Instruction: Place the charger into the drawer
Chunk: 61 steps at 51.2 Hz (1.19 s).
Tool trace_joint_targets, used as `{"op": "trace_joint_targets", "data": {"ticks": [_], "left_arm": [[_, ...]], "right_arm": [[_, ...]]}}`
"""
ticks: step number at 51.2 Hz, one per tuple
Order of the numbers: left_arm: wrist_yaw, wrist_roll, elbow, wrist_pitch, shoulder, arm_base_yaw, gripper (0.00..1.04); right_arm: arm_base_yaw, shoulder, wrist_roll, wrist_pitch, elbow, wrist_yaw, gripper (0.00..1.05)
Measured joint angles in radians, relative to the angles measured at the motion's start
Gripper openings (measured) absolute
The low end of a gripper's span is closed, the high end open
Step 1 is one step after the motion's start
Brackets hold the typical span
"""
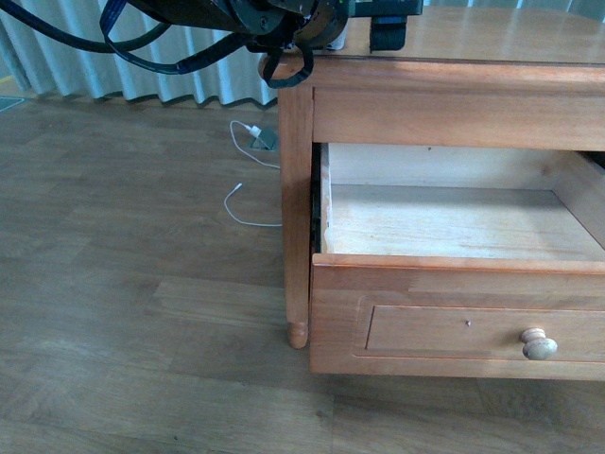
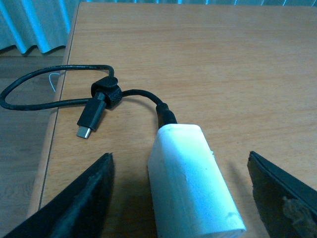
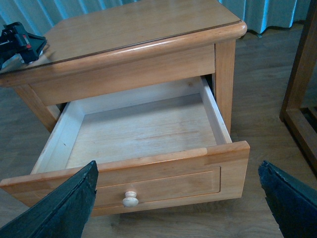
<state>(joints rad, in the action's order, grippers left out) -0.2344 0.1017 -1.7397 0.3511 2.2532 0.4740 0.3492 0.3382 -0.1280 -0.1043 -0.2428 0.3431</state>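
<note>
The charger's white adapter block (image 2: 190, 183) lies on the cabinet top (image 2: 223, 59), near its edge. Its black cable (image 2: 44, 101) loops over that edge, strapped, and ends in a black plug (image 2: 90, 119). My left gripper (image 2: 179, 163) is open, with its fingers on either side of the block and not touching it. The drawer (image 3: 163, 181) is pulled out and its pale inside is empty; it also shows in the front view (image 1: 454, 268). My right gripper (image 3: 178, 168) is open and empty, hovering in front of the drawer's round knob (image 3: 131, 198).
A white cable (image 1: 248, 203) lies on the wood floor beside the cabinet leg (image 1: 297, 236). Blue-grey curtains (image 1: 95, 66) hang behind. Another wooden frame (image 3: 302, 89) stands close to the cabinet's far side. My left arm (image 1: 274, 24) is over the cabinet's corner.
</note>
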Motion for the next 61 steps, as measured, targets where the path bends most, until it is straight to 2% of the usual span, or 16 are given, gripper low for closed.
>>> {"op": "trace_joint_targets", "data": {"ticks": [6,10,15,18,28,49,61], "left_arm": [[-0.004,-0.011,-0.006,-0.002,0.006,0.004,0.64],[-0.005,-0.014,-0.006,-0.002,0.006,0.004,0.46],[-0.005,-0.015,0.002,0.011,0.004,0.004,0.30],[0.002,-0.014,0.019,0.027,-0.004,0.004,0.24],[0.037,-0.016,0.140,0.075,-0.091,0.004,0.23],[0.219,-0.078,0.517,0.154,-0.422,0.042,0.23],[0.255,-0.102,0.685,0.162,-0.550,0.082,0.23]], "right_arm": [[0.000,0.000,0.000,0.000,0.000,0.000,0.97],[0.000,0.000,0.000,0.000,0.000,0.000,0.97],[0.000,0.000,0.000,0.000,0.000,0.000,0.97],[0.000,0.000,0.000,0.000,0.000,0.000,0.97],[0.000,0.000,0.000,0.000,0.000,0.000,0.97],[0.000,0.000,0.000,0.000,0.000,0.000,0.97],[0.000,0.000,0.000,0.000,0.000,0.000,0.97]]}}
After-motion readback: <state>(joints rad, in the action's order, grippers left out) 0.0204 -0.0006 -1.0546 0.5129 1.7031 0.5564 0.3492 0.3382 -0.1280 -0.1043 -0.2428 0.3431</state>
